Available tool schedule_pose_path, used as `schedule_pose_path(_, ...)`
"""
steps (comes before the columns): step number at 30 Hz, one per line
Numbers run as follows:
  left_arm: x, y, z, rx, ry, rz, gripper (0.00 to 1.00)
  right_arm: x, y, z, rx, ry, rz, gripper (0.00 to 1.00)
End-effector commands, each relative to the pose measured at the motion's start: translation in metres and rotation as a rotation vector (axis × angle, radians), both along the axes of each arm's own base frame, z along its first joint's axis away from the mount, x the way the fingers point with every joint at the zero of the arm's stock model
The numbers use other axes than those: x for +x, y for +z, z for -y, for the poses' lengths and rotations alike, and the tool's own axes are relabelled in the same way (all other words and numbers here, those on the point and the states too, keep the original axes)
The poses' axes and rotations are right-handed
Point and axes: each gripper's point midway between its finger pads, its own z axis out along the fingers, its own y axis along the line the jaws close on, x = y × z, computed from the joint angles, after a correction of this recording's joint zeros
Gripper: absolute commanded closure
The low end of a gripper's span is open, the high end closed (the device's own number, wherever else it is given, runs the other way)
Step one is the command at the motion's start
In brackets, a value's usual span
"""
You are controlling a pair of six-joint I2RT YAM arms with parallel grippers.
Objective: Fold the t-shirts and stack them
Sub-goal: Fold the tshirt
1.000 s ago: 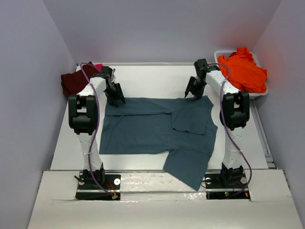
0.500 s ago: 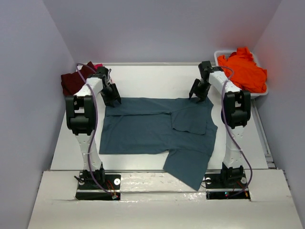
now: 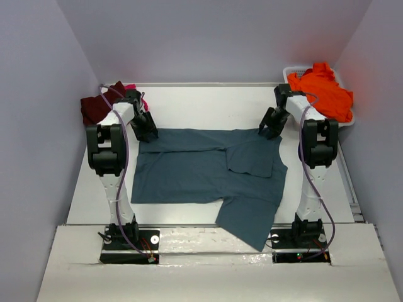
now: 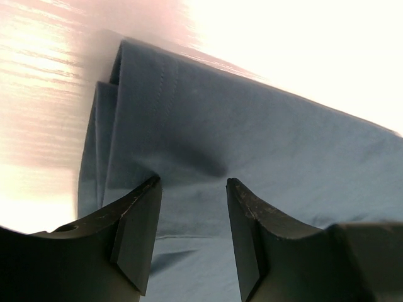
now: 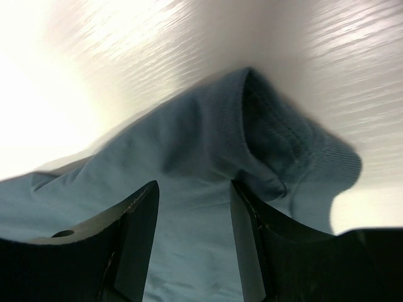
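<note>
At the near edge of the counter (image 3: 208, 107), toward the right arm's base, one tapering part of the teal-blue t-shirt (image 3: 189, 170) runs over the edge onto the lower ledge. The rest of it lies spread flat across the middle of the counter, with a smaller panel folded back onto its right half.

The left gripper (image 3: 145, 129) is down at the shirt's far left corner. In its wrist view the fingers (image 4: 135, 226) stand about half apart, tips at the cloth just inside a layered, stitched edge. Cloth shows flat through the gap and nothing is clamped between the jaws.

The right gripper (image 3: 272, 130) is at the shirt's far right corner. Its fingers (image 5: 135, 233) are likewise about half apart. Beyond them a ribbed, rolled edge of the shirt humps up off the counter. The jaws hold nothing.

In the far left corner of the counter lies the bunched maroon t-shirt (image 3: 94, 108), and a sliver of the pink t-shirt (image 3: 130, 88) shows just behind it. By the far right corner sits the white tub (image 3: 286, 70), with the orange t-shirt (image 3: 322, 93) heaped in it and spilling over its rim, well apart from the teal one.
</note>
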Motion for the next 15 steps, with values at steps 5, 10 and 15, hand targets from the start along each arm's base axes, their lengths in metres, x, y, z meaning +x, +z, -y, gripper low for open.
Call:
schedule_pose_path(5, 0.002, -0.012, -0.001, -0.033, 0.017, -0.041, 0.43, -0.005, -0.002, 0.015, -0.015, -0.009, -0.025, 0.45)
schedule_pose_path(10, -0.002, -0.021, -0.001, -0.034, 0.022, -0.066, 0.43, -0.007, -0.006, 0.02, -0.019, -0.011, -0.034, 0.45)
schedule_pose_path(15, -0.006, -0.025, -0.012, -0.041, 0.054, -0.081, 0.43, -0.009, -0.008, 0.029, -0.027, -0.029, -0.05, 0.45)
